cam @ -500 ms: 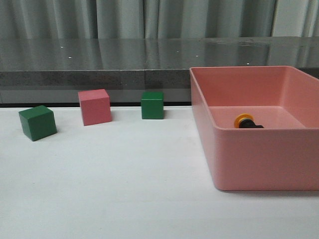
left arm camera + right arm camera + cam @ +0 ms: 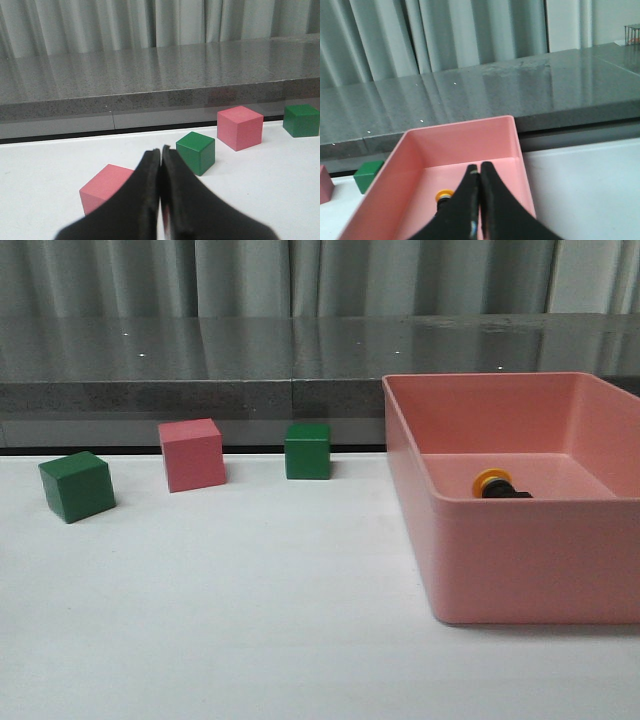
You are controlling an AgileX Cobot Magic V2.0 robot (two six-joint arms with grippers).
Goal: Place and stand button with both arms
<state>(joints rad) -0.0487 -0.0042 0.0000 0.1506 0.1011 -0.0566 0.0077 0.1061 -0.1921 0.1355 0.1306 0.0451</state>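
The button point(image 2: 495, 483) lies on its side inside the pink bin point(image 2: 530, 560), yellow cap facing left, its black body partly hidden by the bin's front wall. Neither arm appears in the front view. In the right wrist view my right gripper point(image 2: 480, 167) is shut and empty, held level in front of the bin point(image 2: 460, 127), with the button's yellow cap point(image 2: 444, 195) showing just beside the fingers. My left gripper point(image 2: 161, 150) is shut and empty, well above the white table, far from the bin.
A green cube point(image 2: 77, 486), a pink cube point(image 2: 191, 454) and a second green cube point(image 2: 307, 450) stand in a row on the left of the table. Another pink cube point(image 2: 102, 187) shows beside the left gripper in its wrist view. A grey stone ledge point(image 2: 200, 370) runs along the back.
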